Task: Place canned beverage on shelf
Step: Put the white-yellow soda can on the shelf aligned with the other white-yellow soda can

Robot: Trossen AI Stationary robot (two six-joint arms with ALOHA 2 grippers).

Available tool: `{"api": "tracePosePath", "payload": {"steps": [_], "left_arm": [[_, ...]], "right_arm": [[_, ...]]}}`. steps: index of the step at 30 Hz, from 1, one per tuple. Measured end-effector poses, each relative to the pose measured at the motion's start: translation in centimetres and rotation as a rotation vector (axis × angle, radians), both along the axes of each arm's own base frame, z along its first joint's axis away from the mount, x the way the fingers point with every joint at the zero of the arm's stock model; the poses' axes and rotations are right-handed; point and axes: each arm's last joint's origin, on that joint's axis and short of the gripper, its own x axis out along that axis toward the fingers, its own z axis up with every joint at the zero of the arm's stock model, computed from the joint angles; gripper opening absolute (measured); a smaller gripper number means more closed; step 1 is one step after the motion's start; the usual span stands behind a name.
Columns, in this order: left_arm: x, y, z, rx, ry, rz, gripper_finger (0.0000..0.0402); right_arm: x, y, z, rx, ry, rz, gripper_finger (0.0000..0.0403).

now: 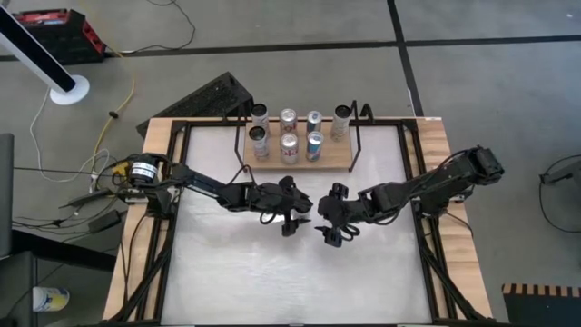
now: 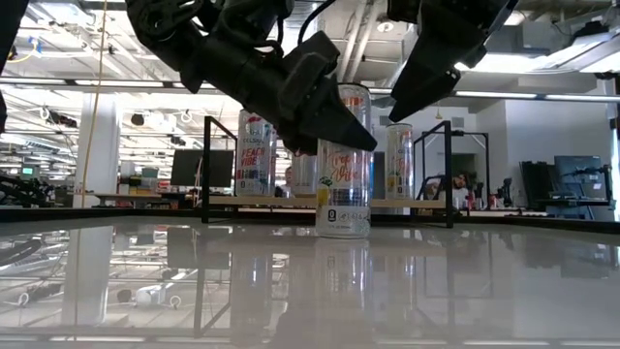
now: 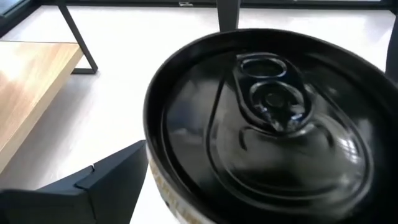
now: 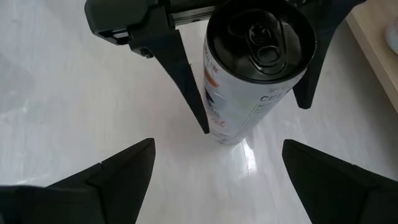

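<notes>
- The small light-wood shelf in a thin black wire frame sits at upper centre of the high view, carrying seven upright cans in two rows.
- Below it, mid-frame, a black-topped white can stands on the white tabletop.
- The left gripper straddles that can; the right gripper is just right of it.

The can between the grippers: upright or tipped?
Upright. The can stands on its base on the white table, black top up; the left gripper fingers flank it, open. The low view shows it vertical.
</notes>
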Motion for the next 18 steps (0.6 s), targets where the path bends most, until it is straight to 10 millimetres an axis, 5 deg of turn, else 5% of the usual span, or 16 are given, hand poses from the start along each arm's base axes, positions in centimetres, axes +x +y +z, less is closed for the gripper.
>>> {"api": "tracePosePath", "payload": {"steps": [9,18], "left_arm": [[-0.5,-0.1,0.4,-0.005,0.043,-0.026,0.0367],[-2.8,0.1,2.9,0.038,0.162,-0.023,0.0367]], "right_arm": [[0.3,0.1,1.5,-0.019,-0.008,0.024,0.0375],[1.1,-0.4,4.0,-0.083,-0.068,0.029,0.0375]]}}
